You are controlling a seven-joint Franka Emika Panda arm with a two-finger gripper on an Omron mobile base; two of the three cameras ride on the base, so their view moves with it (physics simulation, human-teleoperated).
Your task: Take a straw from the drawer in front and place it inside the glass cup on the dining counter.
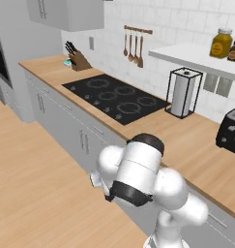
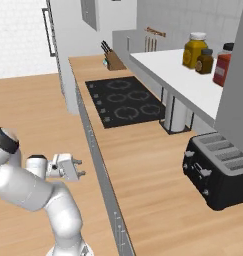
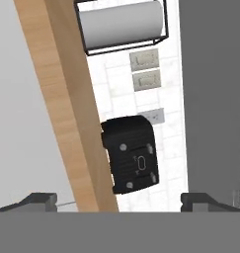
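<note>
no legible text, jar labels too blurred

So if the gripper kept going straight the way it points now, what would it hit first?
Probably the wooden counter edge: the open gripper faces it side-on. The black toaster lies farther behind; depth is unclear.

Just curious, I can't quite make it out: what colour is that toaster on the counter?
The toaster is black; the right base view shows it best.

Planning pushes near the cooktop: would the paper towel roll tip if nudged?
Probably not easily: the paper towel roll stands upright inside a black wire holder that boxes it in. It looks light, so roll and holder would likely slide together on the smooth counter.
</note>
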